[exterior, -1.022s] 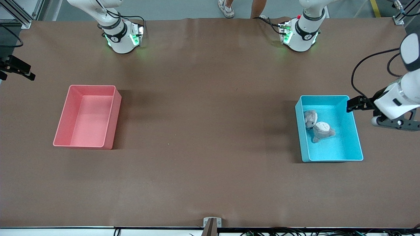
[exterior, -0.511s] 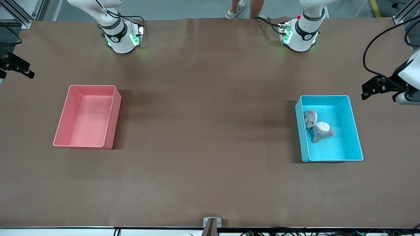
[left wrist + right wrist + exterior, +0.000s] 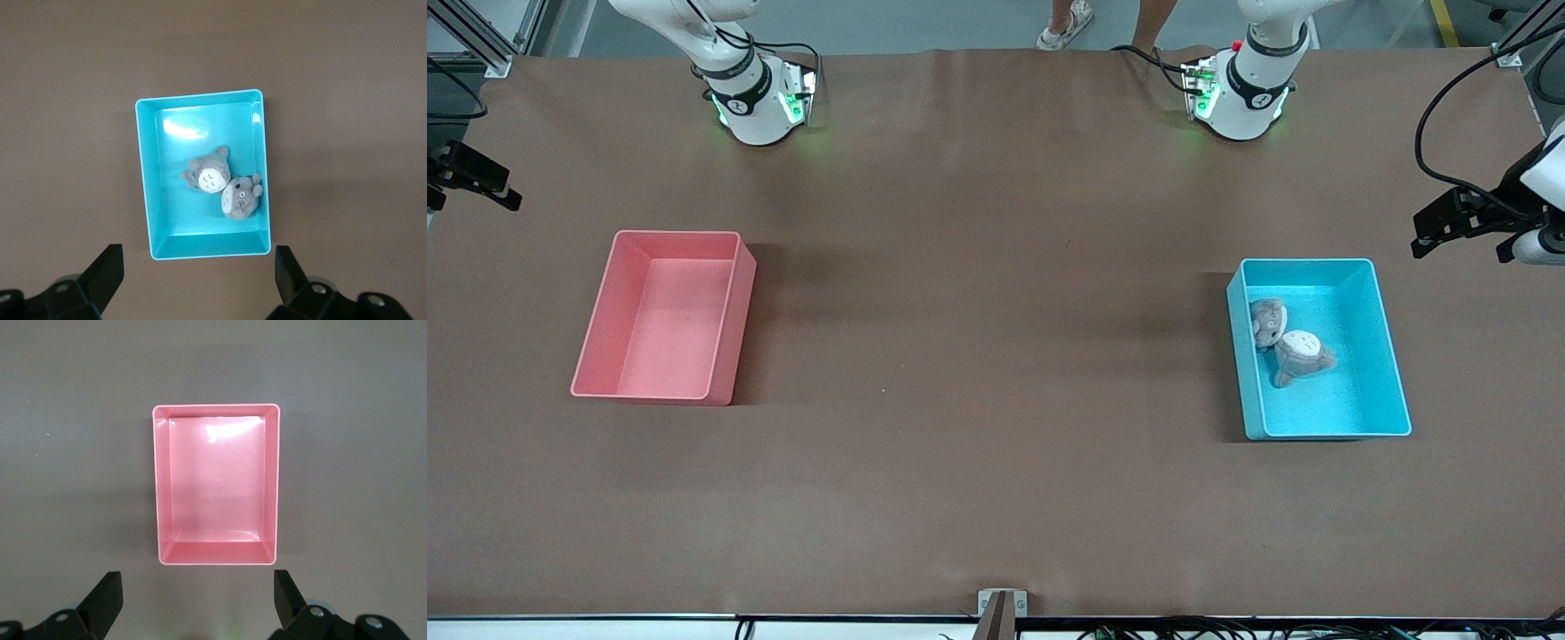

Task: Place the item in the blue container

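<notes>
The blue container [image 3: 1347, 396] stands toward the left arm's end of the table. Two grey plush toys, one item [image 3: 1267, 322] against its wall and the other [image 3: 1303, 354] touching the first, lie inside it. Seen from the left wrist, the same container [image 3: 173, 213] holds both toys [image 3: 208, 175] [image 3: 241, 195]. My left gripper [image 3: 199, 257] hangs open and empty high above the bare table beside the container. My right gripper [image 3: 197, 580] is open and empty too, high over the table beside the pink bin [image 3: 215, 480].
The pink bin [image 3: 667, 320] stands empty toward the right arm's end of the table. Both arm bases [image 3: 760, 98] [image 3: 1240, 93] stand at the table's edge farthest from the front camera. A person's feet show past that edge.
The left arm has pulled up and away from the blue container's rim toward the table's end. The plush toys and the right arm have stayed put.
</notes>
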`<state>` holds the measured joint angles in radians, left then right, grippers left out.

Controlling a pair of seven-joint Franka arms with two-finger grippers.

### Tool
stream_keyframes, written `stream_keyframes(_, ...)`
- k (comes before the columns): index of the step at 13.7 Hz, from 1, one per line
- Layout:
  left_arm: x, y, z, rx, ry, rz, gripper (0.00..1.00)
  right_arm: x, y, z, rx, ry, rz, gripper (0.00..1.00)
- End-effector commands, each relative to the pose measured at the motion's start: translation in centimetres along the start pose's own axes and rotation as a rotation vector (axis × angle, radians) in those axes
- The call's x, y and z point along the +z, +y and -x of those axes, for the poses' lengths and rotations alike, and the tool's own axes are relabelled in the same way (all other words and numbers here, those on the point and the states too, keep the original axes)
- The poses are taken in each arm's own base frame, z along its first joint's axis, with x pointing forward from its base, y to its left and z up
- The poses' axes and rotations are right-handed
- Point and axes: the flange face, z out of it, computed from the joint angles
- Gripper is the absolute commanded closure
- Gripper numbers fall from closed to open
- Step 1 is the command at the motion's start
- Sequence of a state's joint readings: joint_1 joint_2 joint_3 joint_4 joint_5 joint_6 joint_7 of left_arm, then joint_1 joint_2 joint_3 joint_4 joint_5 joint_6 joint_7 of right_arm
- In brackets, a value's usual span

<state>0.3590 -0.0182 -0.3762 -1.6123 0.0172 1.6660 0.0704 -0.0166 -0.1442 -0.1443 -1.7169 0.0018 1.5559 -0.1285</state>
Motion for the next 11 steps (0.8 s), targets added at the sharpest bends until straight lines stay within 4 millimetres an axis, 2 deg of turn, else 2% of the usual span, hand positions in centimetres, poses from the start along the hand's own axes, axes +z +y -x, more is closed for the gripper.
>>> stream_keyframes(1, -1.16, -0.31, 0.25, -0.013, 0.011, 0.018, 0.00, -0.40, -0.16, 0.90, -0.010, -0.001, -0.013, 0.00)
stream_keyframes(11, -1.68, -0.57, 0.72, -0.016, 0.006, 0.026, 0.00, -0.26, -0.12, 0.99, -0.014, -0.012, -0.003, 0.00)
